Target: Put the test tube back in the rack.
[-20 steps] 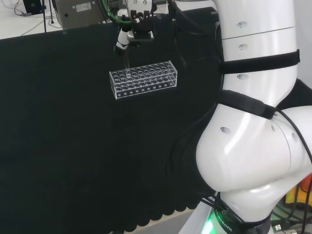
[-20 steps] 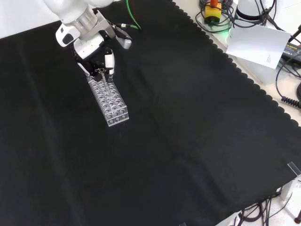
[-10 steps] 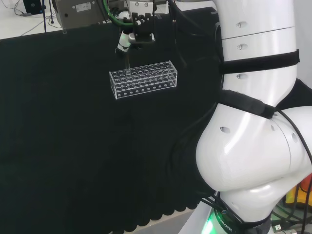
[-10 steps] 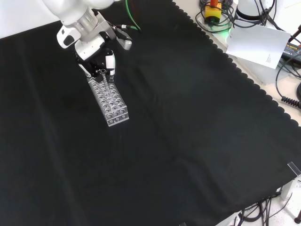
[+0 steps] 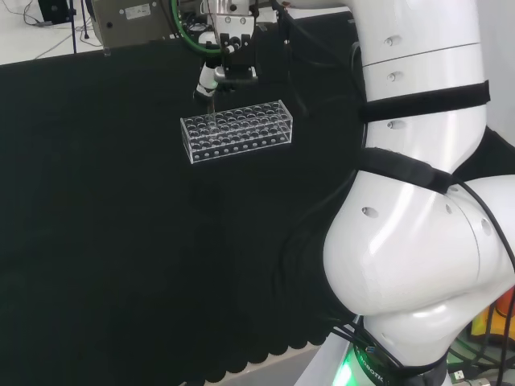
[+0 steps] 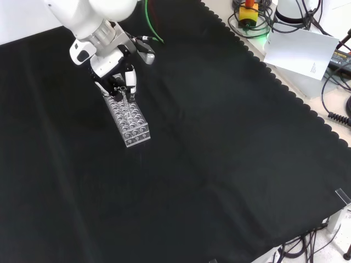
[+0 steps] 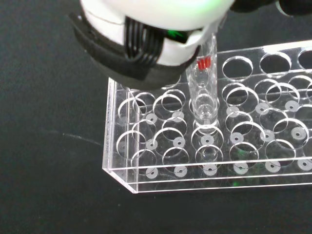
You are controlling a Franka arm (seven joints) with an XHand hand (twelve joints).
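Note:
A clear plastic rack with several rows of round holes lies on the black cloth. The hand hovers over its far left end in the head view. In the front view the hand is at the rack's upper end. The wrist view shows the hand shut on a clear test tube with a red mark. The tube hangs upright, its round bottom just over a hole near the end of the rack. The other holes I can see hold nothing.
The arm's white links stand at the right of the head view. A grey device sits beyond the cloth's far edge. In the front view a white sheet, cables and a yellow box lie past the cloth's scalloped edge.
The hand with the tube has shifted a little: downward in the head view, and lower in the front view, over the rack's end. The rack has not moved.

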